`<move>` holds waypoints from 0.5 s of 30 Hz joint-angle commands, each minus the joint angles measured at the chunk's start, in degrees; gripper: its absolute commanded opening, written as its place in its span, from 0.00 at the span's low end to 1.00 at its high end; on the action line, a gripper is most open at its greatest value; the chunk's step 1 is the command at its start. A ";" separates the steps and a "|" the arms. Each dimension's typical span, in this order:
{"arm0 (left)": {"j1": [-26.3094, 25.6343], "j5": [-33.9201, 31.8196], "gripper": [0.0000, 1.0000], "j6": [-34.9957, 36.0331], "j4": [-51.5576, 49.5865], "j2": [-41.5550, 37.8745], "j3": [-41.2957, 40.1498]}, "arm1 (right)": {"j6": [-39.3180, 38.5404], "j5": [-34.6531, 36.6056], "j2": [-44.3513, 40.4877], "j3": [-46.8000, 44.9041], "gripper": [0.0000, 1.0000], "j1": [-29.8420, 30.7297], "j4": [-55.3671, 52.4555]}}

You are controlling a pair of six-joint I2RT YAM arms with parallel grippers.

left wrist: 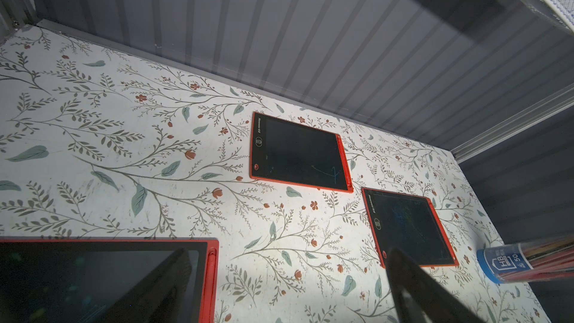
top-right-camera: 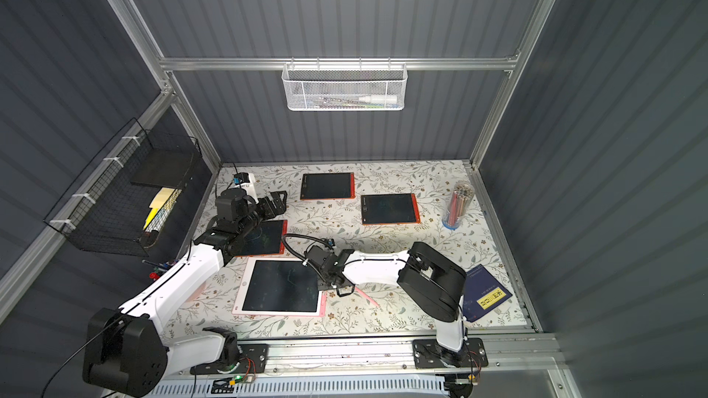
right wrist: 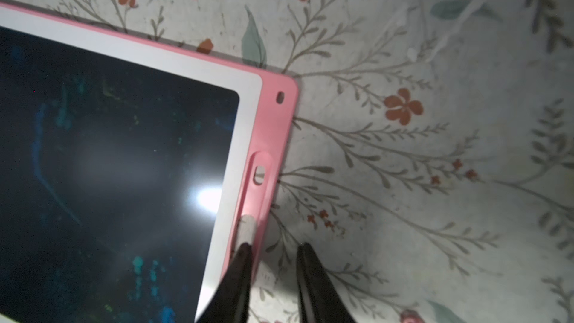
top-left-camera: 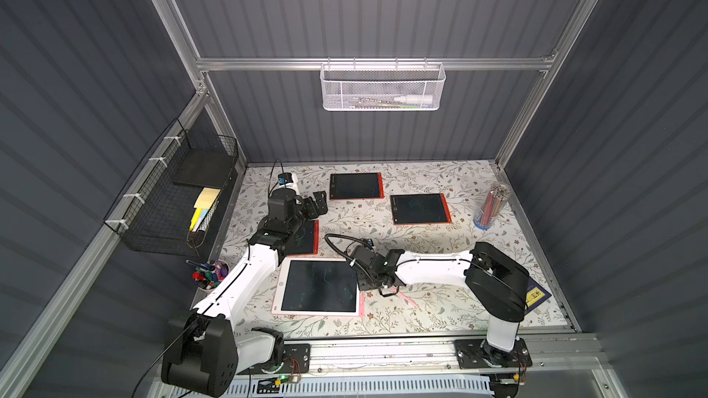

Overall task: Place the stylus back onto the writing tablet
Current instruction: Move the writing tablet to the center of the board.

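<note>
- In both top views, a flat pink-framed writing tablet with a white bezel and dark screen lies at the front of the floral-patterned table.
- A thin pink stylus lies on the table, off the tablet, just beside the tablet's edge that faces the right arm's base. It slants away from that edge, and its near end is hidden under the arm's tool.
- The right gripper sits low over the same tablet edge.
- The left gripper hangs well beyond the tablet's far edge, above a red-framed tablet with a dark screen. Its jaws are spread wide around nothing.
- A clear tube of coloured pencils stands well apart from the pink tablet, toward the far corner.
- In the left wrist view, the two black fingers stand far apart with only table and red-framed tablets between them.
- In the right wrist view, a corner of the pink tablet shows, with a long groove in its pink rim.
- The right tool's dark fingers stand slightly apart, with bare table showing in the gap and nothing clamped. One finger overlaps the rim.
- The pale table shows through a cut-out in the groove just ahead of that finger.
</note>
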 commanded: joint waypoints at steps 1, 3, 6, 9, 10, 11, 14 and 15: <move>0.32 0.87 0.99 0.94 0.72 -1.13 0.35 | 0.22 1.50 2.03 1.69 0.29 0.69 -2.44; 0.32 1.01 1.00 1.10 0.72 -1.13 0.41 | 0.31 2.91 2.69 2.35 0.28 0.82 -3.54; 0.32 1.63 0.99 1.44 0.93 -0.96 0.36 | 0.49 5.82 3.89 3.33 0.26 0.83 -7.92; 0.32 2.17 0.99 1.89 0.97 -0.99 0.44 | 0.17 8.41 4.48 3.39 0.24 0.87 -10.23; 0.32 2.20 0.99 2.63 0.89 -1.16 0.57 | 0.13 9.08 4.52 3.11 0.23 0.65 -10.76; 0.32 2.11 0.99 3.46 0.87 -1.44 0.73 | -0.02 9.36 4.43 2.73 0.21 0.48 -10.95; 0.32 2.68 0.99 4.44 1.20 -2.54 1.11 | -0.57 9.04 3.42 0.12 0.20 -0.63 -9.90; 0.32 3.04 0.99 4.89 1.32 -2.73 1.19 | -0.82 8.91 2.73 -0.96 0.20 -1.12 -9.32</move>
